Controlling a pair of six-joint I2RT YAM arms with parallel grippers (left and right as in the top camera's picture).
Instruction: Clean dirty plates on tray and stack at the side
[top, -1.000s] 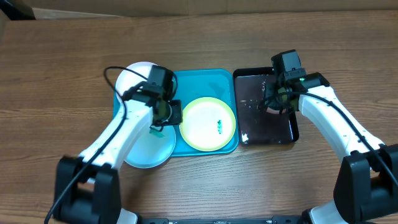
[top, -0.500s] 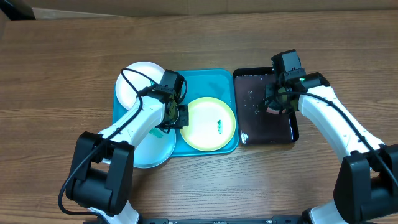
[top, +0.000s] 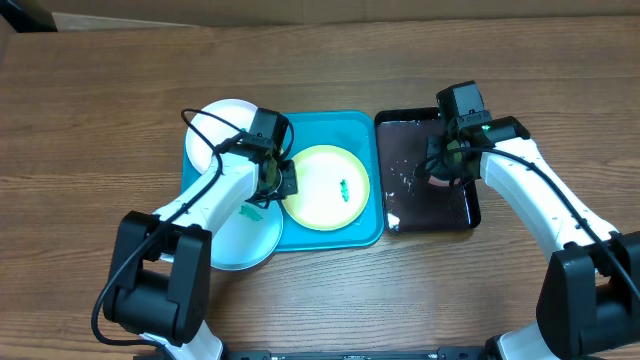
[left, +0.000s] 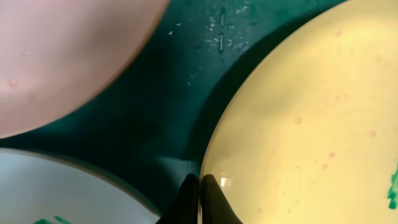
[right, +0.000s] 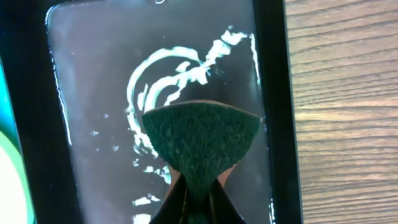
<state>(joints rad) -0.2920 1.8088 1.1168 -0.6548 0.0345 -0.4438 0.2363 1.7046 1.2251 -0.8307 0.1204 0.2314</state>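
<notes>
The yellow-green rimmed plate (top: 322, 190) lies on the turquoise tray (top: 345, 128) and has a small teal smear. My left gripper (top: 286, 183) is shut on its left rim, as the left wrist view (left: 200, 185) shows, with the plate (left: 311, 124) to the right. The white plate (top: 222, 125) lies over the tray's far left corner. The light blue plate (top: 240, 238), with a teal smear, overlaps the tray's near left edge. My right gripper (top: 441, 166) is shut on a green sponge (right: 202, 140) over the black tray.
The glossy black tray (top: 430, 210) holds soapy water and stands right of the turquoise tray; it also shows in the right wrist view (right: 93, 93). Bare wooden table (top: 100, 100) lies all around. The white plate (left: 62, 56) and light blue plate (left: 56, 193) crowd the left gripper.
My left gripper closed on the yellow-green plate's left rim and the plate has slid left and a little farther back on the tray. The right arm has barely moved.
</notes>
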